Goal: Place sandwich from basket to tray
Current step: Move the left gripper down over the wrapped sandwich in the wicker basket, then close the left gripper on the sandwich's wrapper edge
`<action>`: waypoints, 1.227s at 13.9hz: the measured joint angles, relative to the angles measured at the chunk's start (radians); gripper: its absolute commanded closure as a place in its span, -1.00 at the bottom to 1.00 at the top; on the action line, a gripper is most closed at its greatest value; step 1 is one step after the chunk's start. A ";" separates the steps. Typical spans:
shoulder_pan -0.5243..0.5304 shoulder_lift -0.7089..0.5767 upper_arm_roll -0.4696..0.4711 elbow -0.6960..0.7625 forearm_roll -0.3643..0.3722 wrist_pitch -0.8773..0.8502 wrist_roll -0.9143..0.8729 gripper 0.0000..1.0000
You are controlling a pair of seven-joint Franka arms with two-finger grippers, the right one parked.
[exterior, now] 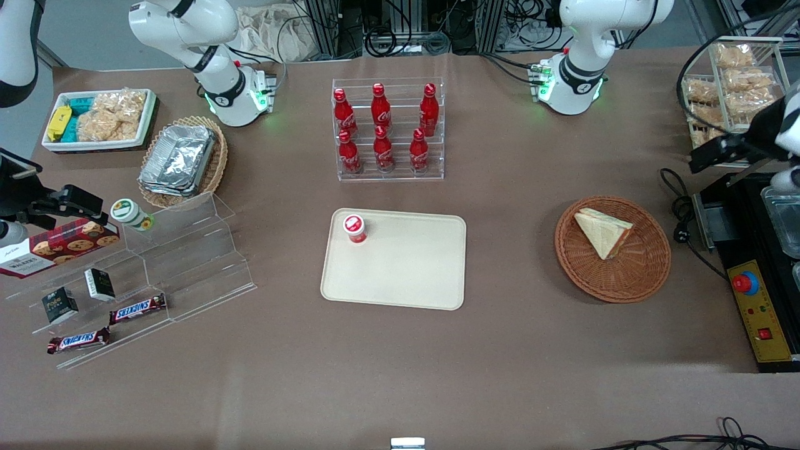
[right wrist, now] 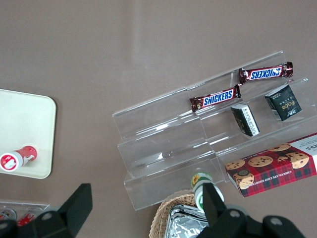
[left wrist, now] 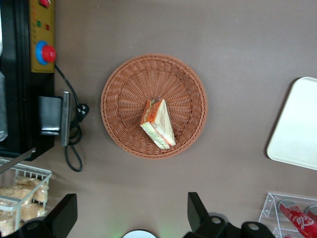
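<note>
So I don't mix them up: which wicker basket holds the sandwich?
The round reddish-brown basket toward the working arm's end holds the sandwich; the tan basket holds foil containers. The open tool hangs above it.

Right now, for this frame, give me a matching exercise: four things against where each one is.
Things:
1. sandwich
2. red-capped cup
3. gripper
4. cola bottles

Places:
A. in the clear rack
B. on the tray
C. in the basket
D. high above the table, jaws open

Pairs: 1-C, 2-B, 3-D, 4-A
</note>
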 measured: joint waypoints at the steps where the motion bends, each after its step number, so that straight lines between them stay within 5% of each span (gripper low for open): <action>1: 0.006 0.032 0.000 -0.017 -0.002 0.034 -0.015 -1.00; 8: 0.067 0.154 0.002 -0.224 -0.128 0.316 -0.144 -1.00; 17: 0.066 0.223 0.000 -0.462 -0.138 0.606 -0.160 -1.00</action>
